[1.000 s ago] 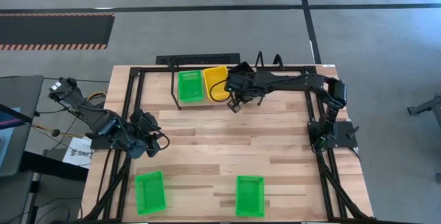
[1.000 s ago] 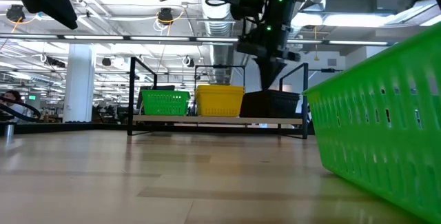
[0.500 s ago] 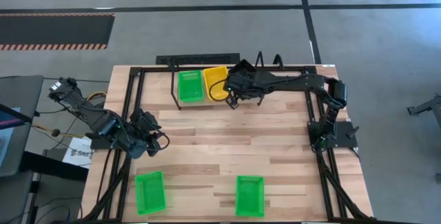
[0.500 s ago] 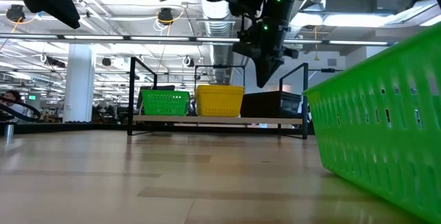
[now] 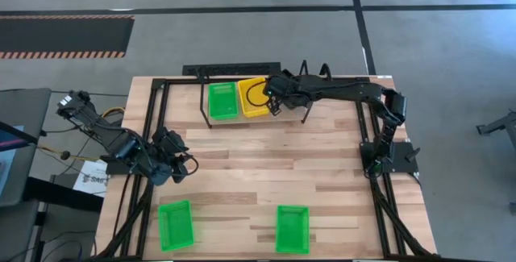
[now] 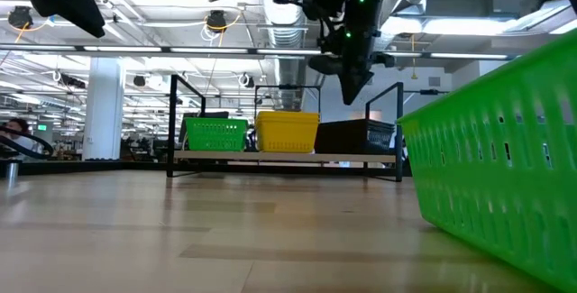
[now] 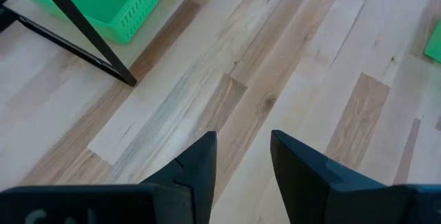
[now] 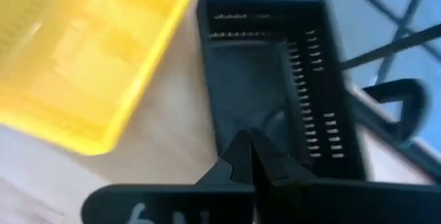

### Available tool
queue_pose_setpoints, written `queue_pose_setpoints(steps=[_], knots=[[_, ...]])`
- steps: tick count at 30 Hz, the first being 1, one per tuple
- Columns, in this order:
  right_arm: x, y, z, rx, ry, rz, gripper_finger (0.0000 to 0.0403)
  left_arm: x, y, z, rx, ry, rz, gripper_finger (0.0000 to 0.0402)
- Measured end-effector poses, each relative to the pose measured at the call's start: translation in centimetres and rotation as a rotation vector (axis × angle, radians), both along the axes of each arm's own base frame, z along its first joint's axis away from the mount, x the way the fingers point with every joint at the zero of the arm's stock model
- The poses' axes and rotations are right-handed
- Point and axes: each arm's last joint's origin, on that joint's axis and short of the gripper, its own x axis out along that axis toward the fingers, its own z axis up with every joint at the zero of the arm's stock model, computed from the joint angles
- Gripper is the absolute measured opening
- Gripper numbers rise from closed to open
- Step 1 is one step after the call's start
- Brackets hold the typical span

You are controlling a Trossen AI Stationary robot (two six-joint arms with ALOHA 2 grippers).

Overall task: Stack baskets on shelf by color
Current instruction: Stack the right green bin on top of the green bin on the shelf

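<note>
The right hand [image 8: 249,156], clenched and empty, is hovering above the black mesh-sided plastic basket [image 8: 275,79] on the light wooden wire-framed shelf [image 6: 284,157]. The left hand [image 7: 242,158], released, is hanging over bare wooden tabletop [image 5: 266,173].

High view straight down over table [image 5: 322,173]; low view level at tabletop; both share the shelf [image 6: 288,156]; wrist views close.
</note>
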Motion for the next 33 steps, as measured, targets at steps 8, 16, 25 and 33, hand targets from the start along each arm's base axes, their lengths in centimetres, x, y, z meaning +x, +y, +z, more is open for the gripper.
queue_pose_setpoints(steps=[8, 16, 25, 33], knots=[[-1.0, 0.7, -0.1, 0.032, 0.096, -0.033, 0.0000, 0.0, 0.1, 0.0, 0.024, -0.013, 0.007, 0.0125], [0.5, 5.8, 5.6, 0.060, -0.060, 0.121, 0.0000, 0.0, 0.1, 0.0, 0.026, -0.009, 0.002, 0.0125], [-1.7, 16.2, 14.0, 0.114, -0.213, 0.276, 0.0000, -0.4, 0.0, -0.3, -0.049, 0.071, -0.003, 0.0125], [-3.9, 25.9, 14.5, 0.317, -0.428, 0.192, 0.0012, -0.4, 0.0, -0.3, -0.043, 0.091, -0.039, 0.0125]])
